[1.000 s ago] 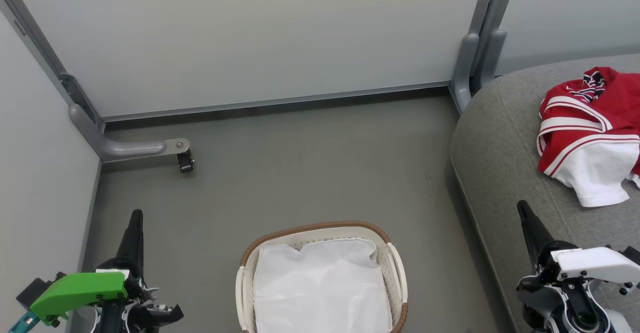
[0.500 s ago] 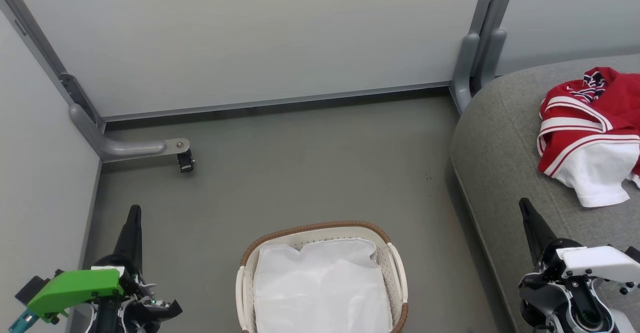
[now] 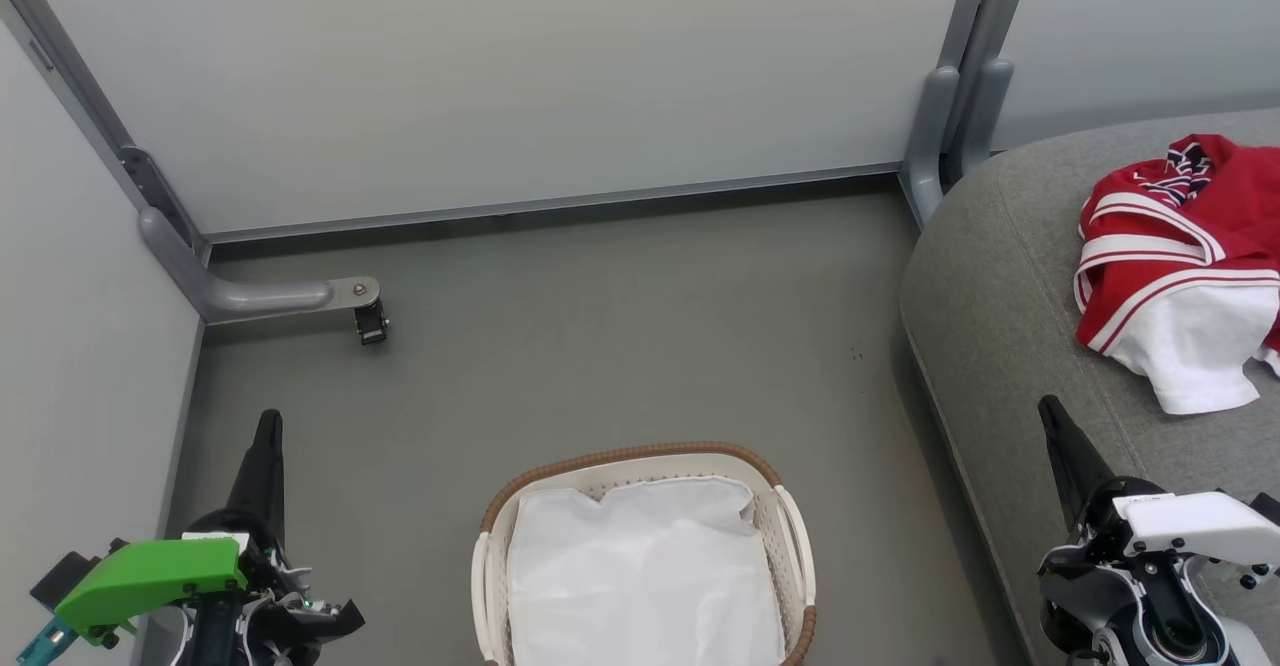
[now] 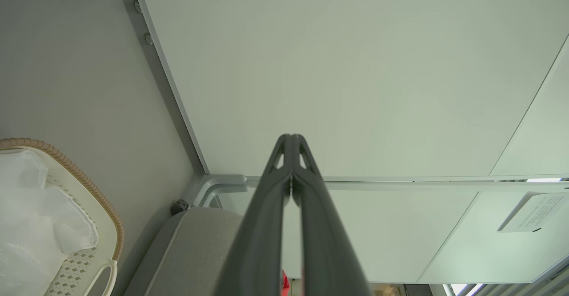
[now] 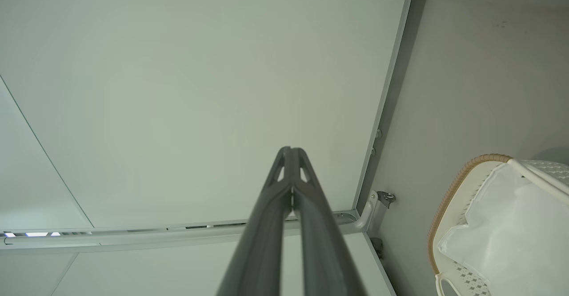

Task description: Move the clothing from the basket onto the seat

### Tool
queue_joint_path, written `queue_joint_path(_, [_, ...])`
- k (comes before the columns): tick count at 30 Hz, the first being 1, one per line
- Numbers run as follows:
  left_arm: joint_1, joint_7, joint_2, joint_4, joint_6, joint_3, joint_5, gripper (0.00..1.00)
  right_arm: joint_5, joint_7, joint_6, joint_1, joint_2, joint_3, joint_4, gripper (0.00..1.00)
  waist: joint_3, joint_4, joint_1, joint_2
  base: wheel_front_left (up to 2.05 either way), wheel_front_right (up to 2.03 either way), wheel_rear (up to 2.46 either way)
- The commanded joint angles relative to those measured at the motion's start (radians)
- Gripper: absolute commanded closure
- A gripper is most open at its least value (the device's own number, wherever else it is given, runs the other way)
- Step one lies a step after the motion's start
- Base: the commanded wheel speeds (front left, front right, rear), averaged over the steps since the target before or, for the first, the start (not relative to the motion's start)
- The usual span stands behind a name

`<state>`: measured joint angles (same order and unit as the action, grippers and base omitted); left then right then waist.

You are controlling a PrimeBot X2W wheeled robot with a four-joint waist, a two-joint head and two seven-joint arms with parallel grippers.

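At 3 o'clock, heaped on grey couch cushion (image 3: 1000, 296): red sports garments (image 3: 1180, 236). At 6 o'clock: perforated basket (image 3: 630, 454) holding white liner (image 3: 640, 566). Left gripper (image 3: 270, 421) and right gripper (image 3: 1046, 408): closed, empty. Likely light, limp; best pinched at a raised striped hem.

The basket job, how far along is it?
Done: the red clothing lies on the seat, and the basket holds a white liner, no red visible. In hand: nothing; the left hand and right hand are shut and empty. Left: seemingly nothing.
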<state>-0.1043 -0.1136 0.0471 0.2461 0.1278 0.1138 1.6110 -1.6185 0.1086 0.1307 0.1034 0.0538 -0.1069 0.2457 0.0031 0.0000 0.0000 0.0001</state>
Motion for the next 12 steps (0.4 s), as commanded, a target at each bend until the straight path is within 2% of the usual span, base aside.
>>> queue_joint_path(1, [-0.011, -0.004, 0.006, -0.002, 0.006, 0.003, 0.003, 1.0, 0.0, 0.003, 0.0, 0.008, 0.004, -0.003, -0.004, 1.0, 0.0, 0.0, 0.0, -0.0001, 0.0, 0.0, 0.0])
queue_joint_path(12, [-0.011, -0.004, 0.006, -0.002, 0.006, 0.003, 0.004, 1.0, 0.001, 0.004, 0.0, 0.008, 0.003, -0.004, -0.004, 1.0, 0.0, 0.0, 0.0, -0.0001, 0.0, 0.0, 0.0])
